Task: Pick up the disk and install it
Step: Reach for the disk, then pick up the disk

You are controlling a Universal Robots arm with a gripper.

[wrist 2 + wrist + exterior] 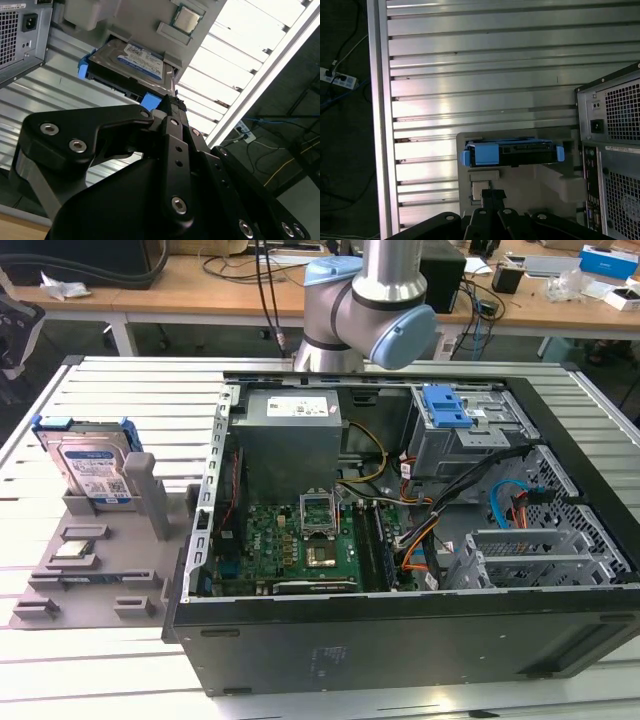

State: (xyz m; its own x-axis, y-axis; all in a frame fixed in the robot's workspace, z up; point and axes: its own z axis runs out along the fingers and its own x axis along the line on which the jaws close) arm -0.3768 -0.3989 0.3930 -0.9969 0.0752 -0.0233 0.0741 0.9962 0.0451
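Table (pixel 130 400): slatted metal; it carries a grey holder and an open case, side by side.
Holder (pixel 100 575): a moulded tray with slots and pockets, on the exterior view's left of the case.
Disk (pixel 92 472): stands on edge in the slot at the holder's far end, label facing the exterior camera, blue rails along its sides. It is well apart from the case.
Chip (pixel 70 549): lies flat in a square pocket of the holder, nearer the exterior camera than the disk.
Case (pixel 400 640): lies on its side with the panel off. Inside are a green board (pixel 300 530), a grey power box (pixel 290 435), loose cables and a metal cage.
Cage (pixel 490 445): sits in the case's far corner on the exterior view's right, with a blue latch (pixel 445 405) on top.
Arm (pixel 370 300): rises behind the case's far edge.
Tool (pixel 493 192): hangs high up, off toward the disk's outer end and clear of the disk. Whether it is spread or pressed together, I cannot tell.
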